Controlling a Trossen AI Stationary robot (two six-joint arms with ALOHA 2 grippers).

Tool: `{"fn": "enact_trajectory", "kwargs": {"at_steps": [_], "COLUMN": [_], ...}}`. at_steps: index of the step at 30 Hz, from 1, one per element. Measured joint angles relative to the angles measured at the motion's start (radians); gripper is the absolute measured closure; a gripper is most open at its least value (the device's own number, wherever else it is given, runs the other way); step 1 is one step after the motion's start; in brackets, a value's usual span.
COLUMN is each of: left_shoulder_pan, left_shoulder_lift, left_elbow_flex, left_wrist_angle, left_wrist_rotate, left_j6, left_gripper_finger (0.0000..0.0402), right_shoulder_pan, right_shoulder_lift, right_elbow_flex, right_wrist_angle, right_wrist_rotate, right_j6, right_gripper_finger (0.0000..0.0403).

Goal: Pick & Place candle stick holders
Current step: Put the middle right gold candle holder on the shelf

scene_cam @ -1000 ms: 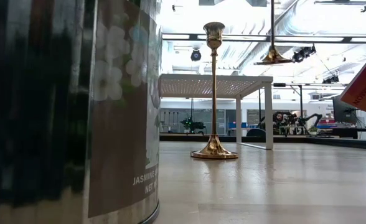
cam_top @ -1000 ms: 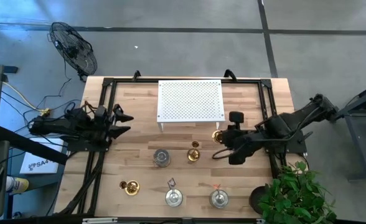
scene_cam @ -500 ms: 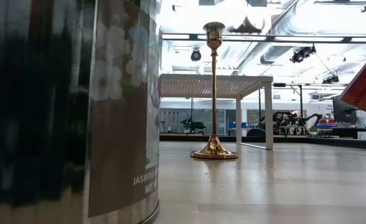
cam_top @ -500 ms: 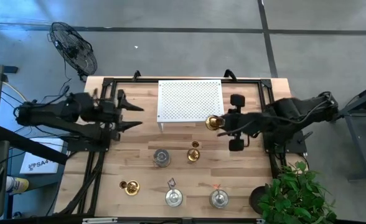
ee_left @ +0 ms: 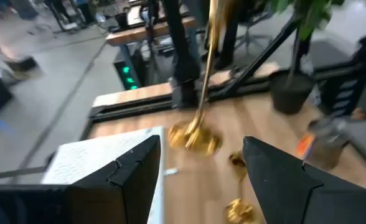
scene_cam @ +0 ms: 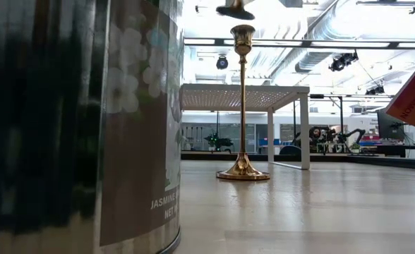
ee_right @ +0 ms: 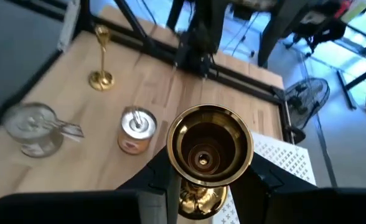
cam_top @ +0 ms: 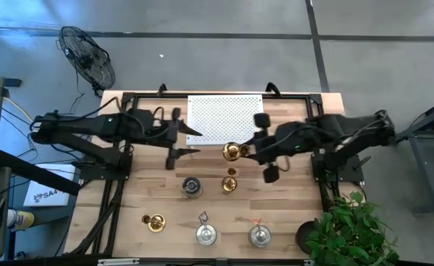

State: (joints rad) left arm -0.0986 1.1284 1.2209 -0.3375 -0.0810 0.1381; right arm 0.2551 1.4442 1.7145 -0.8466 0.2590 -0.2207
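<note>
You look straight down on the whole table [cam_top: 291, 214] from overhead; your low camera sits at tabletop level, close behind a jar [scene_cam: 80, 127]. Both catch the white rack [cam_top: 225, 118]. Wrist cameras face across the table.

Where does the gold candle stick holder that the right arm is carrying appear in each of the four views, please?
High view: the carried gold holder sits mid-table, at the right tool, beside the white perforated rack.
Low view: only a dark base-like shape at the top edge, above the standing gold holder; I cannot tell that it is it.
Left wrist view: tilted stem and base beside the rack.
Right wrist view: centre, cup facing the camera.
Shared landmark: the rack.
</note>
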Motion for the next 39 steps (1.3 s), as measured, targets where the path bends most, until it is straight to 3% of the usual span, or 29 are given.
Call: {"fn": "enact_trajectory", "kwargs": {"at_steps": [9,27,39], "left_shoulder_pan": [0.000,0.000,0.000], "left_shoulder_lift": [0.119,0.160,0.160], "left_elbow_flex": [0.070,0.071,0.071], "left_wrist_angle": [-0.022,0.012,0.045], "left_wrist_rotate": [0.182,0.180,0.246], "left_j6": [-0.065,-0.065,-0.067], "left_gripper_finger": [0.0177,0.0176,0.0176], "right_shoulder_pan": [-0.001,-0.020,-0.059], "right_shoulder_lift": [0.071,0.067,0.069], "right_elbow_flex": [-0.001,-0.001,-0.001], "right_wrist_angle": [0.094,0.285,0.338], "right_wrist_rotate": [-0.034,-0.120,-0.165], "right_j6": [-0.050,-0.076,-0.095], "right_gripper_finger": [0.0306,0.0306,0.0306]}}
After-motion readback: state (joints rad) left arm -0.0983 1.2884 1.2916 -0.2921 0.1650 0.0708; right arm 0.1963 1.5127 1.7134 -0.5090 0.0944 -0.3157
